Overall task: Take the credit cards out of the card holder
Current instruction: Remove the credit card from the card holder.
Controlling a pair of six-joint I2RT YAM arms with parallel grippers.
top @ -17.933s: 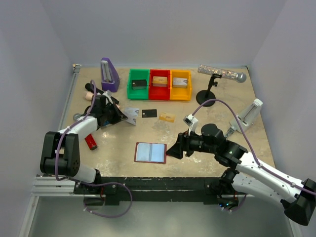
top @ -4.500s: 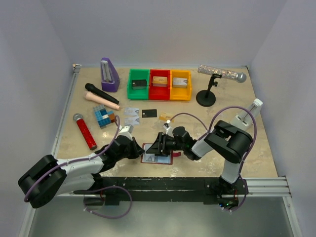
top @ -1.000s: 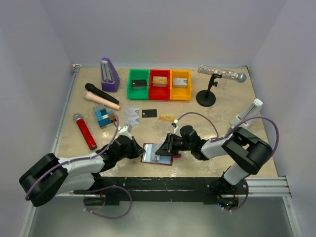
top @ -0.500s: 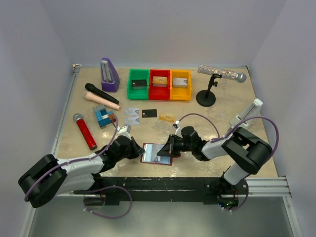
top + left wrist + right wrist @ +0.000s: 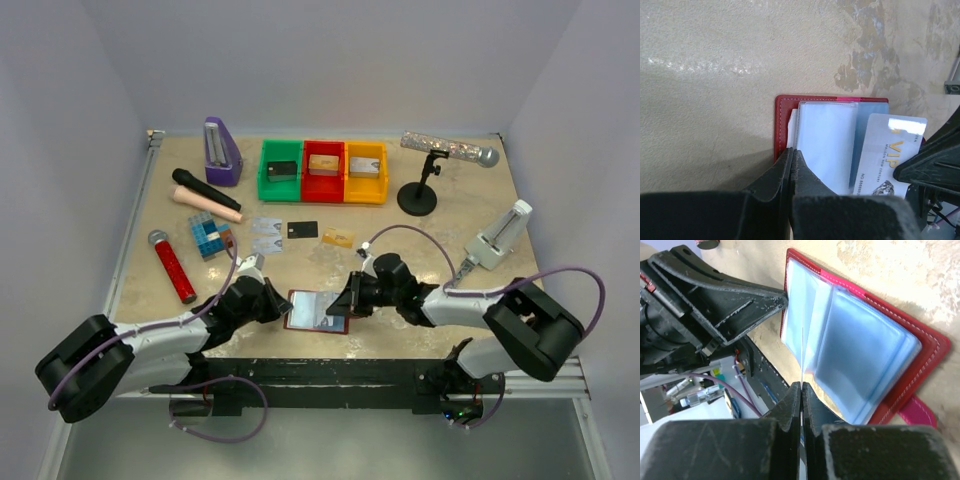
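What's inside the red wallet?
Inside the card holder you can see pale blue sleeves; one silvery VIP card is out, held above it in the right claw. Whether more cards sit deeper in the sleeves is hidden.

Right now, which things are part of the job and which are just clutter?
Job: holder, left claw at its edge; VIP card in right claw; loose cards on table.
Clutter: trays, metronome, mics, tiled block.

walls (image 5: 320,60): plain pale grey | tabletop (image 5: 470,190): mottled beige stone
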